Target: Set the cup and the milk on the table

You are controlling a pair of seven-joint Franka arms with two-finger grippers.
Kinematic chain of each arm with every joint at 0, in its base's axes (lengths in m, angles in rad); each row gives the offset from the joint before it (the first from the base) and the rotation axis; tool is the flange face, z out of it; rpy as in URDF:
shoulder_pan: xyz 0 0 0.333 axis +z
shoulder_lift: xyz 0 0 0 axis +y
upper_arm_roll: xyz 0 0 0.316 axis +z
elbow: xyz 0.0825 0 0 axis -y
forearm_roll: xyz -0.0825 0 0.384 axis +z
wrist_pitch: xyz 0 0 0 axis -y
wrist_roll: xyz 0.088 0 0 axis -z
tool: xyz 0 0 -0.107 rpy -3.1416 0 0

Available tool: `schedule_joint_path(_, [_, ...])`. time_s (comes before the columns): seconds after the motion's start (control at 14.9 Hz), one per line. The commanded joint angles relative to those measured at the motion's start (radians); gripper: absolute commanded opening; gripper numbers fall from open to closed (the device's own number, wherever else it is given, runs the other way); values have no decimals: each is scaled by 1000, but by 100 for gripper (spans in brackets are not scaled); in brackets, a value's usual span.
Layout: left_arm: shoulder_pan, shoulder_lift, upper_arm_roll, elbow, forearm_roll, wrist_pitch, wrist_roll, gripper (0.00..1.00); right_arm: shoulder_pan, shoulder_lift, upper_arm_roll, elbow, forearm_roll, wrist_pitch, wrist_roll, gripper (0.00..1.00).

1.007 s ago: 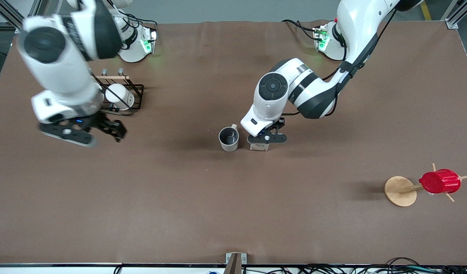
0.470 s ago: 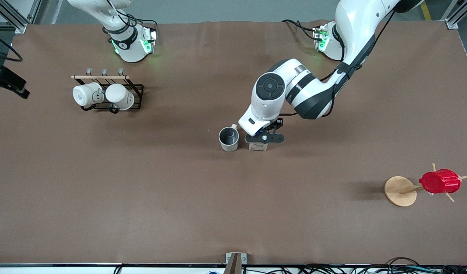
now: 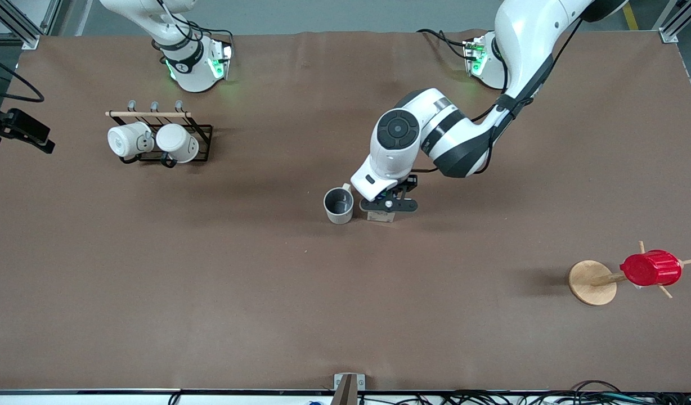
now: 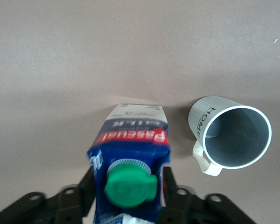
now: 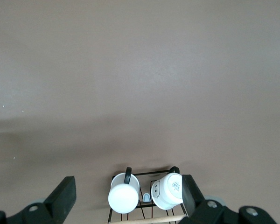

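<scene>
The left tool (image 3: 388, 205) has let go of the Pascual milk carton (image 4: 129, 158), which is standing on the brown counter (image 3: 345, 292) at about three o'clock of the cream mug (image 3: 339, 205), just beside it. The right tool (image 5: 126, 205), fingers spread, is hanging high over the mug rack (image 5: 144, 196).

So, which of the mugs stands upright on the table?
The cream mug with a grey inside, beside the milk carton between the left hand's fingers. The two white mugs hang on their sides in the black rack.
</scene>
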Motion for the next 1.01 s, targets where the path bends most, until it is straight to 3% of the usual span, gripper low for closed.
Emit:
schedule_joint_path(0.0, [4, -19, -7, 30, 16, -10, 3, 100, -1, 2, 2, 22, 18, -9, -6, 100])
schedule_joint_path(0.27, [19, -134, 20, 38, -18, -30, -6, 100, 4, 0, 5, 22, 17, -4, -6, 100])
schedule_joint_path(0.47, [19, -249, 132, 26, -142, -88, 18, 100, 7, 0, 6, 22, 20, -4, -4, 100])
schedule_joint_path(0.67, [18, -387, 282, -36, -272, -111, 216, 100, 11, 0, 6, 22, 33, 8, -3, 100])
schedule_joint_path(0.94, [21, -501, 421, -71, -297, -183, 434, 100, 13, -1, 6, 20, 35, 3, 0, 100])
